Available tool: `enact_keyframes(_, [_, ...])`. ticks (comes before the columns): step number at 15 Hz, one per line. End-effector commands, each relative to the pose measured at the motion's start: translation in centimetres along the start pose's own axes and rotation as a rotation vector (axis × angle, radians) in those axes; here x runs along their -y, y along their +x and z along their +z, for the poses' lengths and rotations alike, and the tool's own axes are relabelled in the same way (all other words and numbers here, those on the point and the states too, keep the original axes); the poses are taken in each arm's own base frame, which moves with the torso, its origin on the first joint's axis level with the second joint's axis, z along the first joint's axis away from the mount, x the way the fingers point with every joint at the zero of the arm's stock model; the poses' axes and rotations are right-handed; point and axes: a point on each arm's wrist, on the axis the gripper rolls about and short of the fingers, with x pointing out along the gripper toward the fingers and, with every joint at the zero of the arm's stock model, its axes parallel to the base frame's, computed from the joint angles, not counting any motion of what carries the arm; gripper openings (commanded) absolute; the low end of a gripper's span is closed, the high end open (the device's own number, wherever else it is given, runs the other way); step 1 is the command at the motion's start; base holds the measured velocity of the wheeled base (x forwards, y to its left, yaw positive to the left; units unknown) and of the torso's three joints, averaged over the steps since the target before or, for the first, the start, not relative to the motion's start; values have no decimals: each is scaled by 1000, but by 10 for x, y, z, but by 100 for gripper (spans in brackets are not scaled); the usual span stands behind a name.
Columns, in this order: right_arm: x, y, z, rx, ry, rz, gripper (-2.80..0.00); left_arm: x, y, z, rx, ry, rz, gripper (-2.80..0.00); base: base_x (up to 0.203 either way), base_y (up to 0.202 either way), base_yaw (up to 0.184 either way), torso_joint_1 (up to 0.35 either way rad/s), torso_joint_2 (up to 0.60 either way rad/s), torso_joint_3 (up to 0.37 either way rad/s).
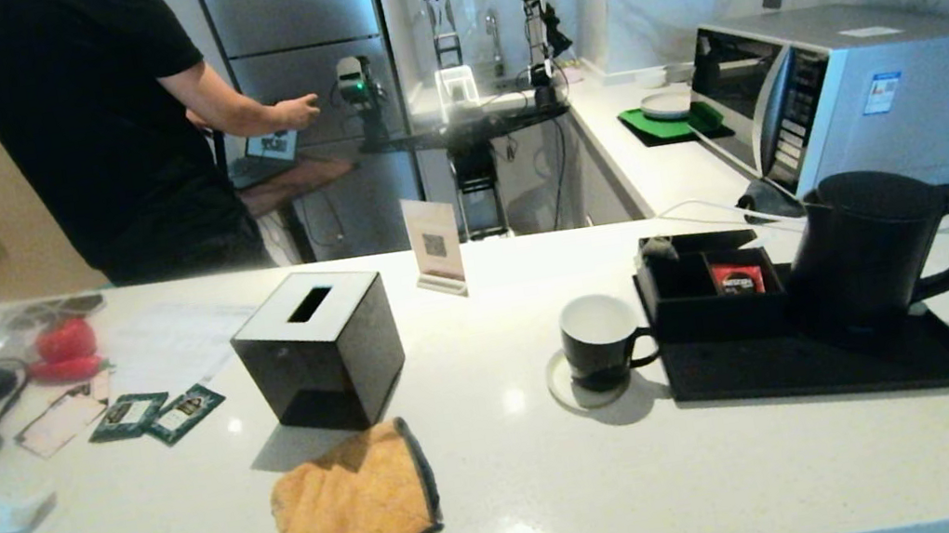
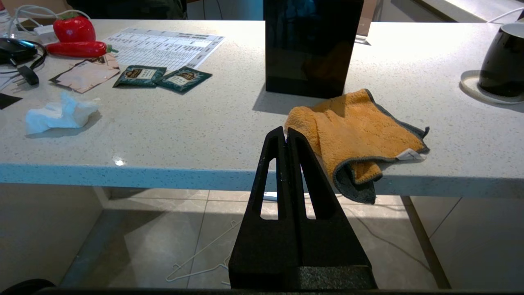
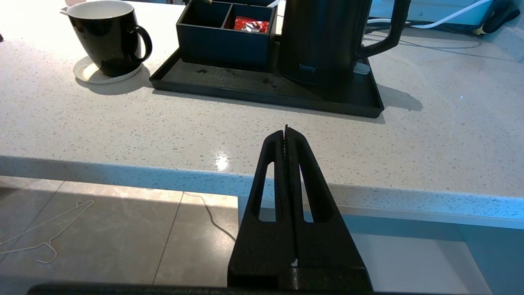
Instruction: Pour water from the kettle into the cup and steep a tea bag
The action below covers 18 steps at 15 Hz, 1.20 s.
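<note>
Grippers parked off the counter's near edge, both closed on nothing.

Left gripper (image 2: 286,133) hangs before the orange cloth (image 2: 356,135); right gripper (image 3: 286,131) faces the black tray (image 3: 262,88). Kettle (image 1: 867,245) stands on the tray's right end; cup (image 1: 601,342) rests on a coaster just left of the tray. Tea bag not discernible.

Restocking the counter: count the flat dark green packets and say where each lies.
2. Both lie on the counter's left part, side by side: one dark green packet, the other just right of it, left of the black tissue box. More may be hidden elsewhere.
</note>
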Motion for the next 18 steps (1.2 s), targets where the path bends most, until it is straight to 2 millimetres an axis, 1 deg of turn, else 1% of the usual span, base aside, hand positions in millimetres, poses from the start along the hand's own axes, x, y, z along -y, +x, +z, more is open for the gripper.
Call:
enact_keyframes(1, [0, 0, 0, 0, -1, 0, -280, 0, 0, 0, -1, 0, 0, -280, 0, 0, 0, 0, 0, 0])
enact_keyframes(13, [0, 1, 0, -8, -7, -1, -280, 0, 0, 0, -1, 0, 0, -280, 0, 0, 0, 0, 0, 0])
enact_keyframes(14, [0, 3, 2, -30, -8, -1, -280, 0, 0, 0, -1, 0, 0, -280, 0, 0, 0, 0, 0, 0])
enact_keyframes(16, [1, 11, 11, -54, -6, -2, -280, 0, 0, 0, -1, 0, 0, -280, 0, 0, 0, 0, 0, 0])
enact_keyframes(18, [1, 25, 25, -83, -3, -12, -280, 0, 0, 0, -1, 0, 0, -280, 0, 0, 0, 0, 0, 0])
